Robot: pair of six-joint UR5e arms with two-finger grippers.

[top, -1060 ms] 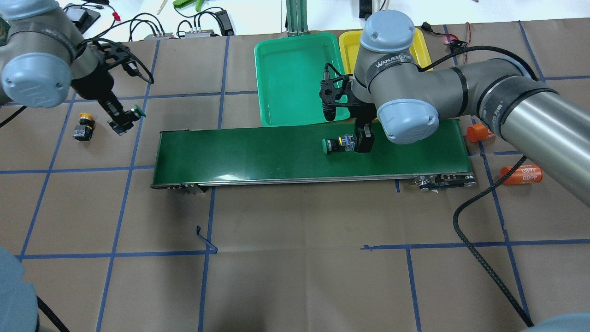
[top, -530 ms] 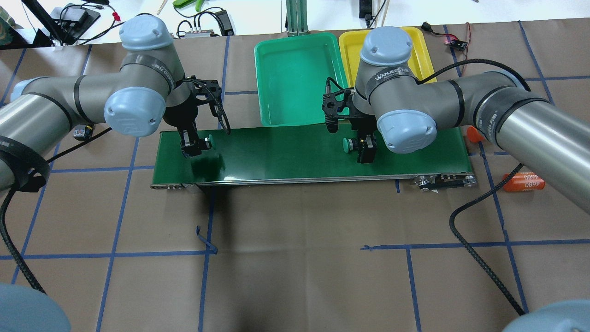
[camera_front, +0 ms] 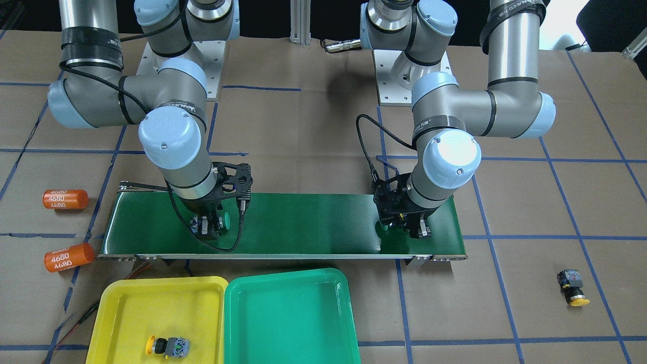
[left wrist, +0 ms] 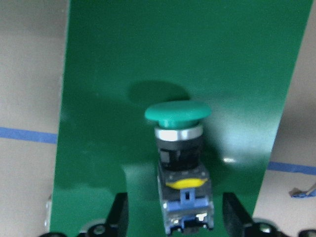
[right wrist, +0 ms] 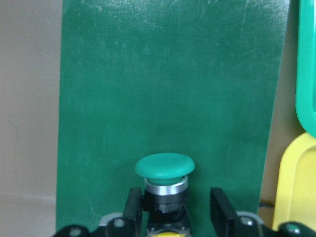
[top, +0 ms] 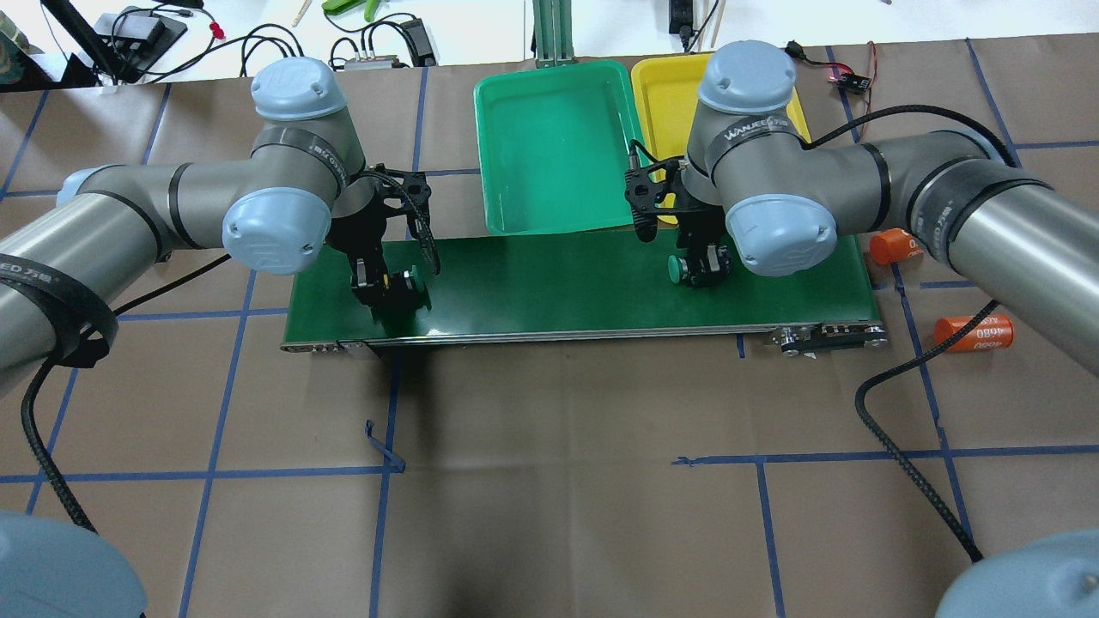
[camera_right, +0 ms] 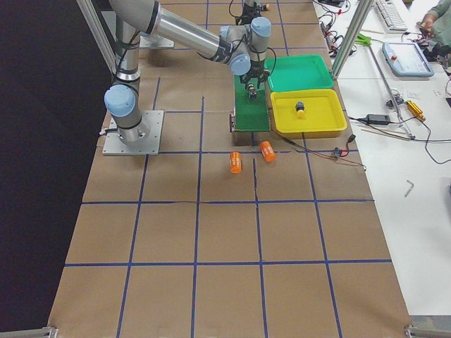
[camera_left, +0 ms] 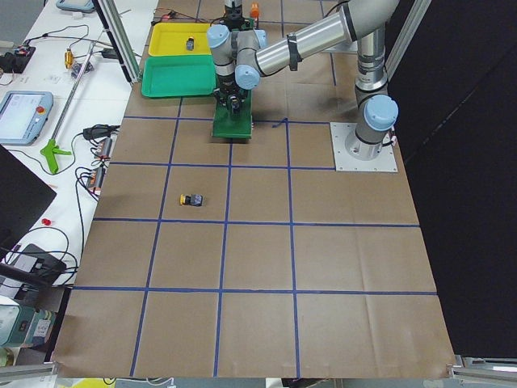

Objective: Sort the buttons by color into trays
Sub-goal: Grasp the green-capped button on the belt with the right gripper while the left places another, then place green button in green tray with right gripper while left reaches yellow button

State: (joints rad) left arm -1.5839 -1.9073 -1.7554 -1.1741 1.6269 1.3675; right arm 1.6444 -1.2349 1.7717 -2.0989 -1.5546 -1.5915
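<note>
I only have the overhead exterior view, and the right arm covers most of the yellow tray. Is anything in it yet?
Observer: Yes. The front-facing view shows one sorted yellow button lying in the yellow tray.
Operator: Any off the belt on the robot's left? That side is blocked for me.
Observer: One loose yellow button lies on its side on the table, past the belt's end.
Operator: Is the left claw gripping its green button?
Observer: No. The left wrist view shows both fingers apart from its body, belt showing in the gaps.
</note>
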